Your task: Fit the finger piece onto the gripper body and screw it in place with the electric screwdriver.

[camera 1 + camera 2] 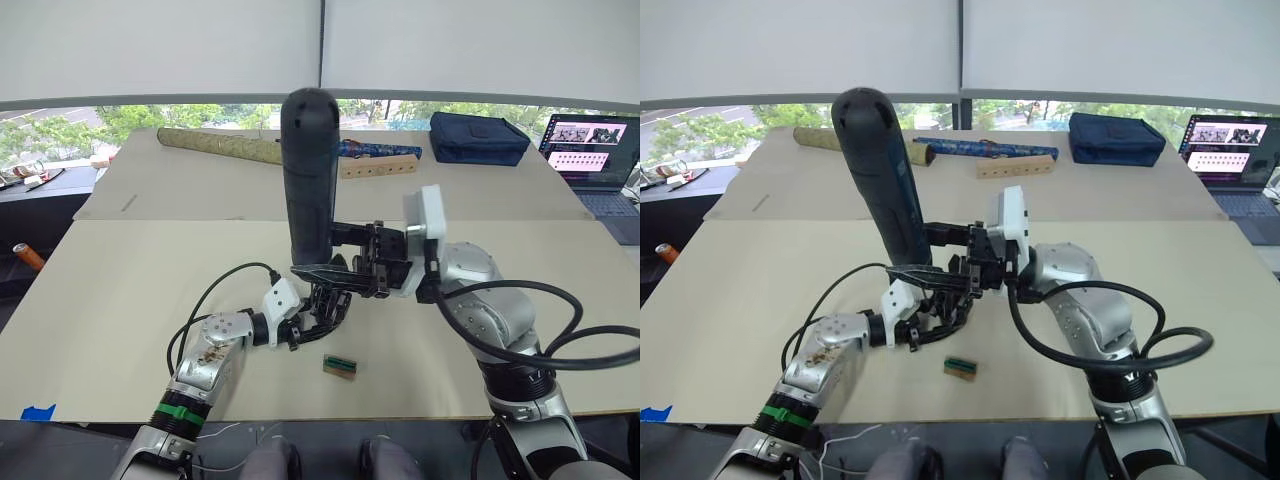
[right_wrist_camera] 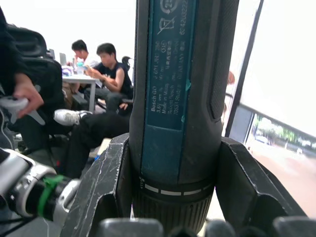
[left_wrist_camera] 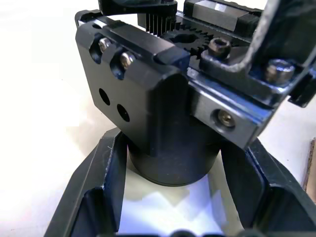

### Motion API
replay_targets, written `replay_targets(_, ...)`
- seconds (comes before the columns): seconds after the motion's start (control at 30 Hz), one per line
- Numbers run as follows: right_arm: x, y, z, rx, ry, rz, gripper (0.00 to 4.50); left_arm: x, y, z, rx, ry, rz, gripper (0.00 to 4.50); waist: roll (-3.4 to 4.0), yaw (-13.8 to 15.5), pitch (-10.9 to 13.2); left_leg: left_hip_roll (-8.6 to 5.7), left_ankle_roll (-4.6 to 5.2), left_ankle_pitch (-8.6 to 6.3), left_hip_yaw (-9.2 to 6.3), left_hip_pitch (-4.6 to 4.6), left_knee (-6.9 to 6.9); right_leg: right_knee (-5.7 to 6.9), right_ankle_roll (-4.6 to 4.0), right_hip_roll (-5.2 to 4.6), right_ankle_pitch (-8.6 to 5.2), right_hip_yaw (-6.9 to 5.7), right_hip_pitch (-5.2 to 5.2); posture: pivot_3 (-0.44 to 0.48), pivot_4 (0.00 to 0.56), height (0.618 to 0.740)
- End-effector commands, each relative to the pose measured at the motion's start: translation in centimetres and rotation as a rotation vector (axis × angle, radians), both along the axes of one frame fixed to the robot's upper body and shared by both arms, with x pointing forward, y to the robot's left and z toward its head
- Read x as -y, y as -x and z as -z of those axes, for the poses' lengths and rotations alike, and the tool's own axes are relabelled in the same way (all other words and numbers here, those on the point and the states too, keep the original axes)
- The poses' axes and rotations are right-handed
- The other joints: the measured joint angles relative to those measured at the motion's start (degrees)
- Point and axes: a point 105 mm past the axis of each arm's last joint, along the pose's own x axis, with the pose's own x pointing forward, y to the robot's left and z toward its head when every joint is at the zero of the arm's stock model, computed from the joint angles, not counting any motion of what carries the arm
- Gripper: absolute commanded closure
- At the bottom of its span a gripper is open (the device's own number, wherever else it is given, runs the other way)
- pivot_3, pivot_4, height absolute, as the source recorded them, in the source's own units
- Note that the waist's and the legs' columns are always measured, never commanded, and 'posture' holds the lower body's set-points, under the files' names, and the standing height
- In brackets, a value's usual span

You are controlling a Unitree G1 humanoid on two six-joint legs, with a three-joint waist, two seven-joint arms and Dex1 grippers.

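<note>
The electric screwdriver [image 1: 308, 170] stands upright over the table's middle, a thick dark cylinder with a blue label [image 2: 170, 74]. My right gripper [image 1: 338, 266] is shut on its lower end, fingers [image 2: 106, 182] pressed to both sides. Directly below, my left gripper [image 1: 322, 308] is shut on the gripper body [image 3: 158, 118], a black block with screws, a gear and a round base, held between its fingers [image 3: 101, 192]. The screwdriver's bit is hidden behind the two grippers. The finger piece is hidden; I cannot pick it out from the body.
A small green-and-brown block [image 1: 340, 366] lies near the front edge. At the back are patterned rolls [image 1: 225, 148], a wooden strip with holes [image 1: 380, 166], a navy bag [image 1: 478, 138] and a laptop [image 1: 597, 155]. People sit behind, seen in the right wrist view [image 2: 106, 69].
</note>
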Motion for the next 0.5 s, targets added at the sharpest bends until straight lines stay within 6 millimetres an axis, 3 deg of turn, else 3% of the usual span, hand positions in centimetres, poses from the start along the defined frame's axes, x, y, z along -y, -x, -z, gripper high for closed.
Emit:
replay_targets(0.03, 0.8, 1.8, -2.5, 0.073, -0.047, -0.058, 2.57, -0.6, 0.0, 2.2, -0.078, -0.033, -0.051, 1.72, 0.0, 0.0, 0.0, 0.0, 0.01, -0.01, 0.0, 0.01, 0.0, 0.0, 0.0, 0.0, 0.0, 0.0, 0.01, 0.0, 0.15, 0.74)
replay_targets(0.07, 0.9, 2.0, -2.6, 0.075, -0.037, -0.068, 2.57, -0.8, -0.2, 2.1, -0.071, -0.035, -0.064, 1.17, 0.0, 0.0, 0.0, 0.0, 0.02, -0.01, 0.0, 0.01, 0.01, 0.0, -0.01, 0.0, 0.0, 0.0, 0.01, 0.0, 0.15, 0.74)
replay_targets(0.17, 1.9, 2.8, -4.4, 0.092, -0.011, -0.11, 2.57, -1.2, -0.9, 1.5, -0.052, -0.019, -0.083, 0.06, 0.09, 0.0, 0.1, -0.01, 0.03, -0.02, -0.01, 0.01, 0.02, 0.05, -0.01, -0.04, 0.01, -0.01, 0.0, 0.0, 0.15, 0.74)
replay_targets(0.3, 3.3, 3.5, -6.3, 0.055, 0.007, -0.132, 2.57, -2.4, -0.7, 0.9, -0.028, -0.025, -0.079, 0.06, 0.1, -0.1, 0.1, 0.03, 0.03, -0.01, -0.05, 0.04, 0.0, 0.09, -0.08, -0.02, 0.05, -0.03, -0.05, 0.0, 0.15, 0.74)
replay_targets(0.4, 5.2, 3.7, -7.2, -0.031, 0.056, -0.11, 2.57, -4.7, 0.5, 0.2, -0.012, -0.041, -0.05, 0.06, 0.08, -0.6, 0.1, 0.09, 0.01, -0.01, -0.07, 0.01, -0.1, 0.05, -0.11, -0.02, 0.04, -0.06, -0.09, 0.0, 0.15, 0.74)
replay_targets(0.5, 7.8, 2.4, -7.2, -0.145, 0.135, 0.005, 2.57, -7.3, 2.0, -0.9, -0.014, -0.02, -0.016, 0.06, 0.11, -1.6, 0.1, 0.14, -0.03, 0.0, -0.05, 0.02, -0.23, -0.03, -0.21, -0.17, -0.02, -0.05, -0.17, 0.0, 0.15, 0.74)
